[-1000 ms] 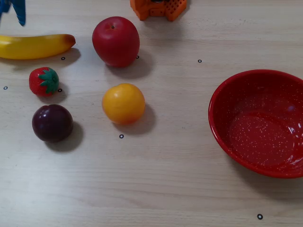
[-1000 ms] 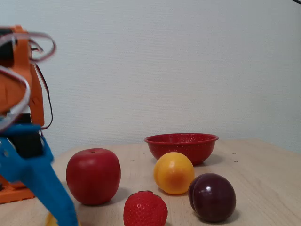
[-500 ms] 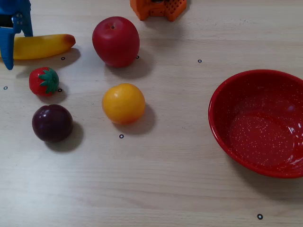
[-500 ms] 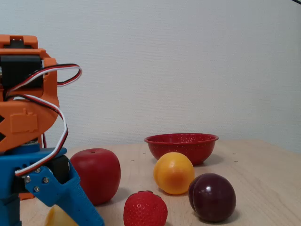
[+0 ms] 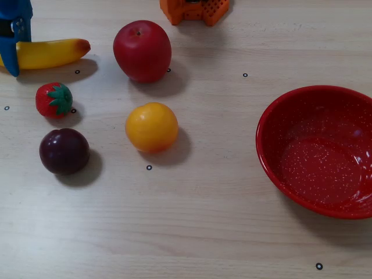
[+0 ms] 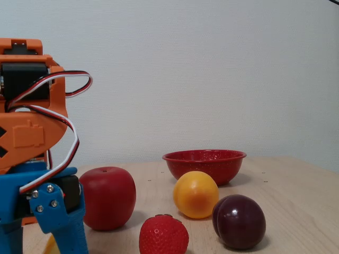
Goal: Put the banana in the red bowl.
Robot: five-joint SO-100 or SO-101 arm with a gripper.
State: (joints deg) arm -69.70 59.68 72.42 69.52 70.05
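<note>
The yellow banana [image 5: 52, 52] lies at the far left of the table in the fixed view from above, its orange-red tip pointing right. My blue gripper [image 5: 16, 53] is shut on the banana's left part: one finger crosses its near side and the other sits behind it. From the low fixed view, the gripper [image 6: 42, 246] fills the lower left, and only a sliver of the banana [image 6: 51, 246] shows between the fingers. The red bowl [image 5: 290, 116] stands empty at the right edge of the view from above. It is far behind the fruit in the low view [image 6: 204, 164].
A red apple [image 5: 142, 51] sits right of the banana. An orange fruit [image 5: 151, 127], a strawberry [image 5: 54, 100] and a dark plum [image 5: 64, 151] lie between the banana and the near edge. The arm's orange base [image 5: 195, 9] is at the top.
The gripper came down over the banana's left end and its fingers drew together on it. The banana's tip shifted slightly up and left.
</note>
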